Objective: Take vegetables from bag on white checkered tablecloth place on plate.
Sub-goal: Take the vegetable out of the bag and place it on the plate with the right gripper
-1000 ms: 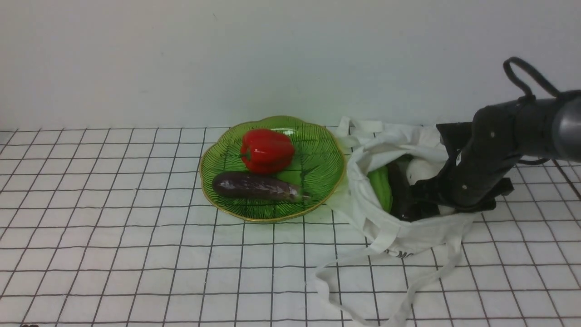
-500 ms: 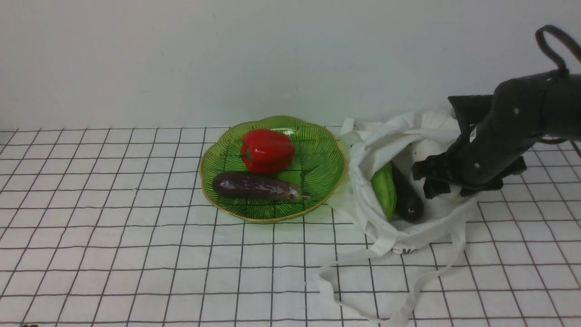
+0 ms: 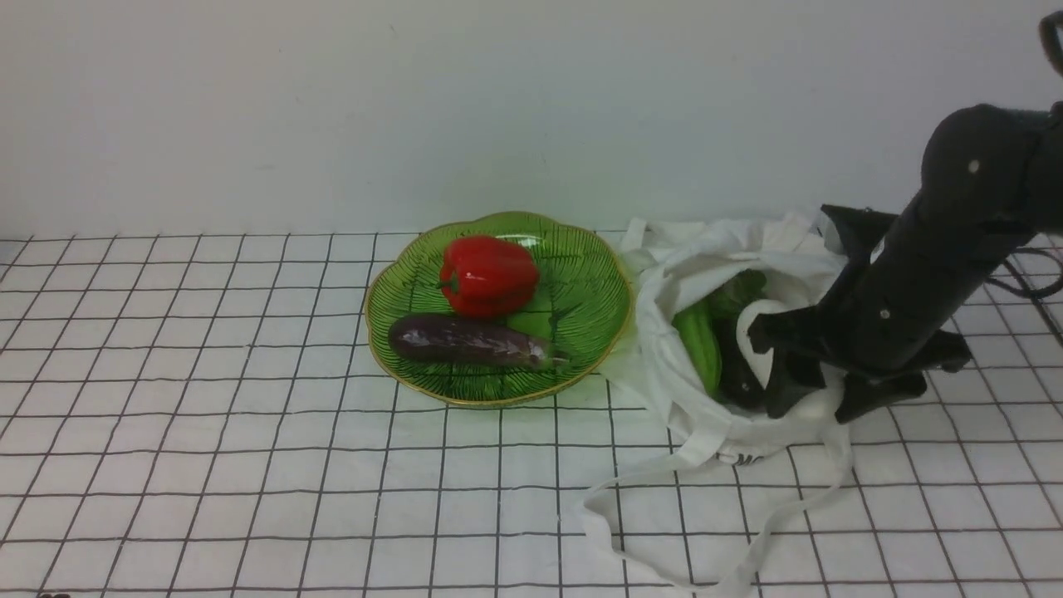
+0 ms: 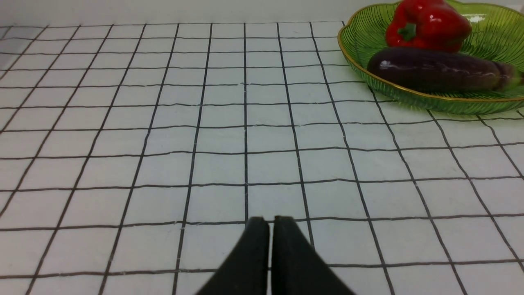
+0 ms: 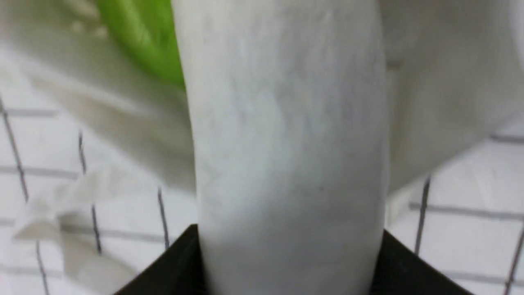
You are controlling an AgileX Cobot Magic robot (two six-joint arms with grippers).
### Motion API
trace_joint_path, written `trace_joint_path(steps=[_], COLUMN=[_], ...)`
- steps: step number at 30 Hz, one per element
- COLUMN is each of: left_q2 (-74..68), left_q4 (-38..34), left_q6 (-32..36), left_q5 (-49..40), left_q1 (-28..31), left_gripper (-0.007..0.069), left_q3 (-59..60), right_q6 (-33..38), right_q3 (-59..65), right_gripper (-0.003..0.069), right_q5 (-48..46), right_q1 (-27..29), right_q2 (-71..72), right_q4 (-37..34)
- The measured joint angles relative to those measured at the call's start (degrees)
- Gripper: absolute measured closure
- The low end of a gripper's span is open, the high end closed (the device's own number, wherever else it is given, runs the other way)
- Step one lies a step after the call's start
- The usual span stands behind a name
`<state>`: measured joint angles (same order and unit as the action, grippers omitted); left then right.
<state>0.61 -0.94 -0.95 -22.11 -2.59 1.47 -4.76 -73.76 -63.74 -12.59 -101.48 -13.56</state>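
The white bag (image 3: 664, 365) lies open on the white checkered tablecloth (image 3: 208, 415), right of the green plate (image 3: 581, 249). A long green vegetable (image 3: 699, 345) and a dark aubergine (image 3: 737, 374) show in its mouth. My right gripper (image 3: 818, 403) hangs over the bag's near edge. In the right wrist view this gripper (image 5: 289, 232) is shut on the smooth white vegetable (image 5: 286, 143), which fills the gap between the fingers. A red pepper (image 3: 488, 274) and a purple aubergine (image 3: 469, 340) lie on the plate. My left gripper (image 4: 268, 219) is shut and empty, low over the cloth, left of the plate (image 4: 356, 65).
The bag's long straps (image 3: 631, 498) trail forward over the cloth toward the table's near edge. A plain white wall (image 3: 415, 100) stands close behind the plate and the bag.
My right arm rose from deep in the bag, then swung down toward the bag's near edge with the white vegetable. The bag's cloth shifted with it. The plate's contents did not move.
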Motion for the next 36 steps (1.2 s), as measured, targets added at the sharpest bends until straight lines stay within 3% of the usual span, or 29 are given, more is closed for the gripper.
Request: trace_joint_path(steps=[4,9,17,22,28,31,32,36], left_q2=[0.00,0.00,0.00,0.00,0.00,0.00,0.00,0.00], left_q4=[0.00,0.00,0.00,0.00,0.00,0.00,0.00,0.00], left_q6=[0.00,0.00,0.00,0.00,0.00,0.00,0.00,0.00], left_q5=[0.00,0.00,0.00,0.00,0.00,0.00,0.00,0.00], left_q1=[0.00,0.00,0.00,0.00,0.00,0.00,0.00,0.00], left_gripper=[0.0632,0.0632,0.0632,0.0632,0.0632,0.0632,0.0632,0.0632], left_q3=[0.00,0.00,0.00,0.00,0.00,0.00,0.00,0.00], right_q6=[0.83,4.76,13.27,16.19,16.69,16.69,16.69,16.69], right_q3=[0.00,0.00,-1.81,-8.29,-11.55,-11.55,-11.55,-12.92], right_gripper=[0.0244,0.0244,0.0244,0.0244,0.0242,0.0179,0.0121,-0.0001], right_q5=[-5.61,-4.78,17.90,28.43,32.23,32.43,32.42,29.94], right_q1=[-0.05,-3.29,-13.18,-14.86,-14.86,-14.86,-14.86,-14.79], right_q2=[6.66,12.02,3.84,-7.32,-14.20,-16.46,-16.83,-16.46], right_q4=[-0.60,-4.75,-11.49,-12.14,-12.31,-12.31,-12.31,-12.31])
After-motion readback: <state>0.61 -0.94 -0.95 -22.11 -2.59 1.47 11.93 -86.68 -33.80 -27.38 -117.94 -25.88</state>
